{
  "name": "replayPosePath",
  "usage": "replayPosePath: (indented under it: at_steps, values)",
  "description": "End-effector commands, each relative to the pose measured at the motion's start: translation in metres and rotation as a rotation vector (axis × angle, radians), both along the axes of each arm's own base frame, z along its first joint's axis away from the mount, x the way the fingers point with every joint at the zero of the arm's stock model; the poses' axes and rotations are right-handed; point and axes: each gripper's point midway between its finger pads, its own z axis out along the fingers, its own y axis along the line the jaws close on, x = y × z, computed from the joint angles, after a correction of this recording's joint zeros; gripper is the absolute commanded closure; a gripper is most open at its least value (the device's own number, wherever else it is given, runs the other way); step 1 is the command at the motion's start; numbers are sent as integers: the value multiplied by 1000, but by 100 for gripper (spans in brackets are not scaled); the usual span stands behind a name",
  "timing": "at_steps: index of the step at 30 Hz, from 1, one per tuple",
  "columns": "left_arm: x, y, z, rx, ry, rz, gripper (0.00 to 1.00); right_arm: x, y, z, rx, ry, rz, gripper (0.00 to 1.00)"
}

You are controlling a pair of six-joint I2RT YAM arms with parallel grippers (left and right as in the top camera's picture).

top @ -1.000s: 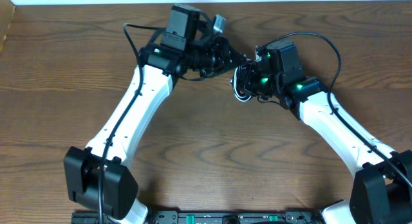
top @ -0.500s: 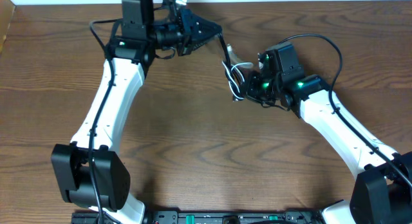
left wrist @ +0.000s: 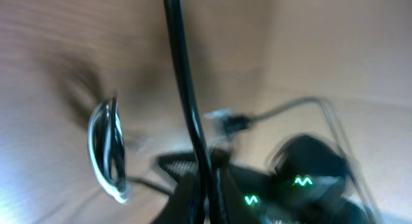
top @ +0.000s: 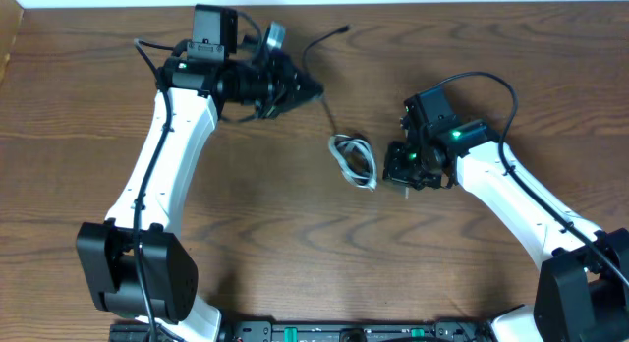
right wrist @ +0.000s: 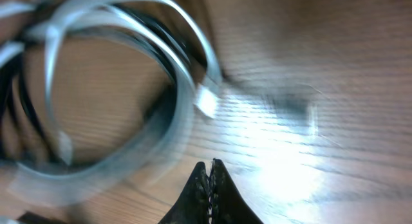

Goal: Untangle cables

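Cables [top: 343, 153] apparently number two: black cable [top: 325, 106], white cable [top: 367, 178].

The coil [top: 354, 160] lies just ahead of the right gripper [top: 390, 172], blocking its way toward the middle of the table [top: 295, 254]. A black cable [top: 327, 114] runs from the left gripper [top: 313, 89] down to the coil and bars the gap between them, its loose end curling toward the far edge. Nearer than the coil, bare wood gives open passage.

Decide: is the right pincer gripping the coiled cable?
No; the right pincer's tips meet empty, with the coiled cable lying beyond them.
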Motion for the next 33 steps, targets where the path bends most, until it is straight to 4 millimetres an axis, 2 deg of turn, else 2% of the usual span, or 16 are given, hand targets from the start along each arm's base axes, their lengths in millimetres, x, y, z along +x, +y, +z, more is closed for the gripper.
replayPosePath:
  at_steps: [1,2,4,5,7,13,18,21,25,30,33]
  values:
    - [1,33,-31,329,-98,6,88,-7,-5,-8,-40,13,47,99]
    - [-3,37,-38,384,-83,4,76,-7,-5,-8,-40,13,48,99]
    - [-10,41,-49,465,-73,-16,61,-5,-4,-7,-36,6,48,98]
    - [-12,41,-51,482,-75,-25,58,-5,-4,-7,-36,5,47,98]
    - [-15,41,-58,540,-81,-42,46,-5,-4,-7,-37,2,47,93]
    - [-10,59,-66,671,-95,-4,31,-5,-12,-10,-75,3,40,80]
    - [-25,62,-77,700,-47,-45,31,-5,-11,-10,-75,2,40,73]
    - [-37,57,-100,715,-32,-109,32,-4,-11,-9,-74,-2,40,67]
    - [-46,44,-130,738,-140,-272,32,-3,-11,-9,-72,-5,40,64]
    - [-35,38,-154,749,-244,-323,33,-4,-11,-9,-72,-4,40,61]
    - [-26,38,-170,774,-280,-354,40,-4,-10,-9,-72,-3,41,59]
